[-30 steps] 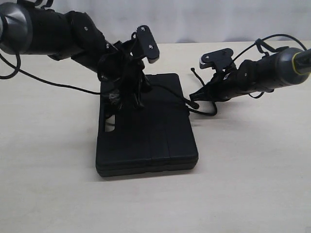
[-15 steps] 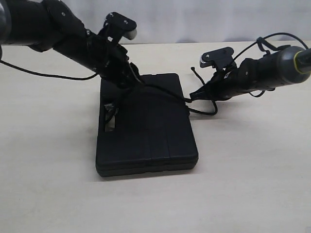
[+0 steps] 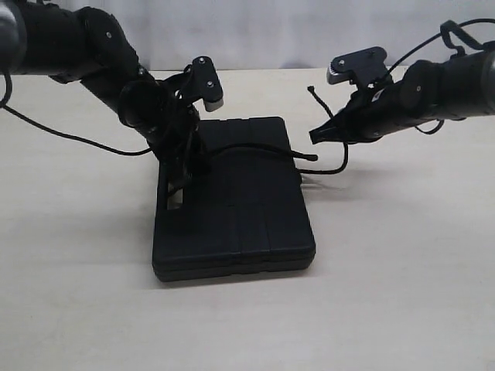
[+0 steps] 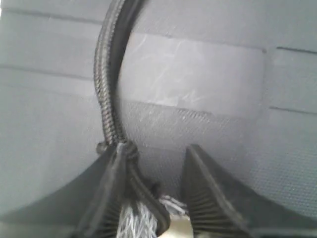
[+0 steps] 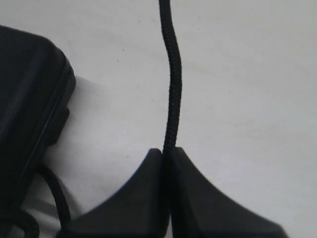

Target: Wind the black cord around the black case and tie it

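Your black case point(image 3: 232, 216) lies flat on the pale table point(image 3: 402, 278), about midway between the two arms. It is matte black and rectangular, with shallow raised panels on its lid. A handle slot runs along its left side in the exterior view, and the light table shows through it.

The black cord point(image 4: 105, 99) is thin, and its braided weave is plain in both wrist views. In the exterior view it crosses the far part of the lid in a low arc from your left arm's side to the right edge of the case. There it ends in a free tip just past the edge, and another length comes out from the case's right side and loops up to your right gripper.

Your left gripper point(image 4: 154, 153) is down over the far left part of the lid. Its fingers point(image 4: 203, 193) stand apart with a clear gap. The cord runs along the inside of one finger, where you can see a small knot and pale frayed fibres below it, and the other finger is clear of it.

Your right gripper point(image 5: 168, 151) hangs above the table just to the right of the case. Its fingers point(image 5: 141, 193) are pressed together, pinching the cord between their tips.
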{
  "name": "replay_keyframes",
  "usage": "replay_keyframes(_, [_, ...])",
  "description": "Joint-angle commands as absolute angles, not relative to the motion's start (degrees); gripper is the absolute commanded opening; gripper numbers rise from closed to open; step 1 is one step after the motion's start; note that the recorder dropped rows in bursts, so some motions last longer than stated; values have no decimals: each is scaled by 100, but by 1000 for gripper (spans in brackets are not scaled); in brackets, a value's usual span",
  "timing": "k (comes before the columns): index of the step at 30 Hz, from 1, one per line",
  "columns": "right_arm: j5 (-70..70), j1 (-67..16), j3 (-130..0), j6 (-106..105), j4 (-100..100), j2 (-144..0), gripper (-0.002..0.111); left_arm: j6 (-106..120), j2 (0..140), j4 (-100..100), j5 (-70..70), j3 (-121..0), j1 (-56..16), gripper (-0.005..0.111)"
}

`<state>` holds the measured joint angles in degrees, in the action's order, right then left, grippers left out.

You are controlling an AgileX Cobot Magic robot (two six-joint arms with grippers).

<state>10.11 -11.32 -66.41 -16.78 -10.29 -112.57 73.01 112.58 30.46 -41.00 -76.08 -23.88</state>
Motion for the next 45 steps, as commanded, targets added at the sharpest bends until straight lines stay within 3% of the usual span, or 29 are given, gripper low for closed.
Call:
replay_keyframes(1, [755, -1116, -6391, -1715, -978, -11218, 4, 7488, 11249, 2926, -4199, -7632, -2387, 49])
replay_keyframes(4, [763, -1116, -6391, -1715, -978, -11218, 4, 7056, 11249, 2568, -4244, -7632, -2329, 67])
replay_keyframes(13, [884, -1116, -6311, -1715, -964, -11218, 4, 7238, 11337, 2661, -3738, -7532, -2336, 66])
replay_keyframes(15, [798, -1116, -6172, -1715, -964, -11218, 4, 7238, 11447, 2663, -3753, -7532, -2336, 51])
replay_keyframes(16, [758, -1116, -6098, -1715, -964, -11218, 4, 7238, 11493, 2663, -3753, -7532, -2336, 34])
replay_keyframes(18, [750, -1116, -6029, -1715, -964, -11218, 4, 7238, 11493, 2674, -3731, -7532, -2336, 13])
replay_keyframes(20, [750, -1116, -6029, -1715, -964, -11218, 4, 7319, 11493, 2805, -3647, -7562, -2336, 0])
replay_keyframes(24, [626, -1126, -6029, -1715, -964, -11218, 4, 6872, 11493, 3737, -2625, -7562, -2259, 0])
replay_keyframes(29, [418, -1147, -6029, -1690, -986, -11108, 4, 6698, 11493, 5439, -2453, -7562, -2044, 0])
replay_keyframes(45, [-629, -1974, -5519, -2400, -1067, -10745, 4, 6895, 11493, 5647, -2570, -7549, -1904, 0])
